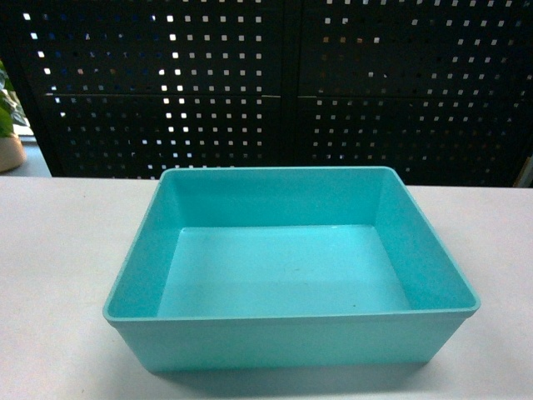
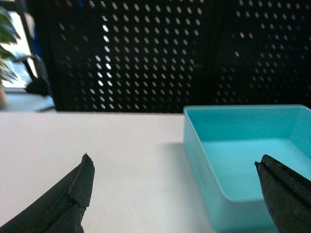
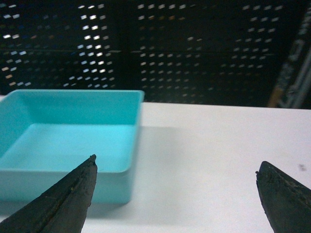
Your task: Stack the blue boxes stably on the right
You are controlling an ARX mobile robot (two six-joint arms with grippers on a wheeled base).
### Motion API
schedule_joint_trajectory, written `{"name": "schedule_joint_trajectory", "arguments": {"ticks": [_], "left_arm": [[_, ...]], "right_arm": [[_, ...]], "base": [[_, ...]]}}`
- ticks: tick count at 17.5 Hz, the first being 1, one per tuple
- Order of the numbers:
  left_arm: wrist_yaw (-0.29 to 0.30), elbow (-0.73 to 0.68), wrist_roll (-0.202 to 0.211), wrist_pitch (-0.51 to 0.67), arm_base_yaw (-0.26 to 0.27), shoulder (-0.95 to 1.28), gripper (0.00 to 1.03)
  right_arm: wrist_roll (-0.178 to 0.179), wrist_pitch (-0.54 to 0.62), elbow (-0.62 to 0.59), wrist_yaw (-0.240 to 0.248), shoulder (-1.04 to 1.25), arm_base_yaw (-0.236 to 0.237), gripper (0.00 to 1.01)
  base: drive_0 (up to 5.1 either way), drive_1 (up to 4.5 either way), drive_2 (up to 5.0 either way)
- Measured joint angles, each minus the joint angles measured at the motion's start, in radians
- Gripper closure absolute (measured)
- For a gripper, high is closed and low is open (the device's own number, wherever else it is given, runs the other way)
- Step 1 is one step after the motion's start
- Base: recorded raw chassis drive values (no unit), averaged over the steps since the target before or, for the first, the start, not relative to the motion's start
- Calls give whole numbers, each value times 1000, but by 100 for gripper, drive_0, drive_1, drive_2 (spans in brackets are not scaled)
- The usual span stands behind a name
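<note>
Both tools, left and right, gape beside blue box.

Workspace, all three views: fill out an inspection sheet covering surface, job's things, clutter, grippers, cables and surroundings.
Surface: white table, plain and flat, bare where it shows.
Job's things: one turquoise-blue box stands upright at the table's middle, empty inside; no second box seen.
Clutter: nothing seen.
Grippers: left gripper open, fingers wide apart, well above the table with nothing between them; right gripper open, beside the box's right wall. Neither holds anything.
Cables: nothing seen.
Surroundings: dark perforated panel behind the table; a plant in a pot at the far left edge.
</note>
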Motion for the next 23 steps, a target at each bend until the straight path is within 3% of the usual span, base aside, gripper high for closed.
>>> {"name": "schedule_joint_trajectory", "arguments": {"ticks": [1, 2, 3, 4, 5, 6, 7, 9, 15, 16, 18, 19, 20, 21, 23], "left_arm": [[85, 58, -48, -66, 17, 84, 5], [180, 151, -89, -65, 52, 196, 5], [278, 298, -119, -63, 102, 346, 5], [336, 415, -113, -71, 121, 491, 5], [392, 525, -79, -132, 118, 683, 5], [411, 612, -34, -195, 104, 890, 5], [415, 686, 7, -202, 93, 1064, 5], [349, 757, 64, -131, 87, 1271, 5], [346, 758, 93, -129, 89, 1255, 5], [345, 758, 93, -129, 90, 1255, 5], [346, 757, 97, -129, 90, 1255, 5], [347, 758, 102, -129, 88, 1255, 5], [346, 757, 103, -129, 89, 1255, 5], [346, 758, 103, -129, 89, 1255, 5], [346, 757, 103, -129, 89, 1255, 5]], "right_arm": [[28, -23, 53, 42, 69, 107, 3], [69, 22, 122, 51, 153, 193, 3], [114, 93, 229, 1, 293, 214, 3], [138, 148, 314, -27, 446, 200, 3], [150, 175, 407, -69, 666, 190, 3], [157, 170, 514, -58, 905, 177, 3], [150, 241, 595, -41, 1098, 169, 3], [133, 326, 694, 38, 1286, 139, 3], [127, 339, 693, 40, 1274, 137, 3], [137, 305, 719, -13, 1295, 144, 3], [153, 33, 936, -199, 1458, 133, 3], [143, -105, 1079, -266, 1578, 115, 3], [108, -169, 1161, -255, 1647, 99, 3], [51, -218, 1242, -246, 1702, 78, 3], [15, -286, 1376, -264, 1720, 52, 3]], "base": [[0, 0, 0], [0, 0, 0], [0, 0, 0], [0, 0, 0], [0, 0, 0], [0, 0, 0], [0, 0, 0], [0, 0, 0], [0, 0, 0], [0, 0, 0], [0, 0, 0], [0, 0, 0], [0, 0, 0], [0, 0, 0], [0, 0, 0]]}}
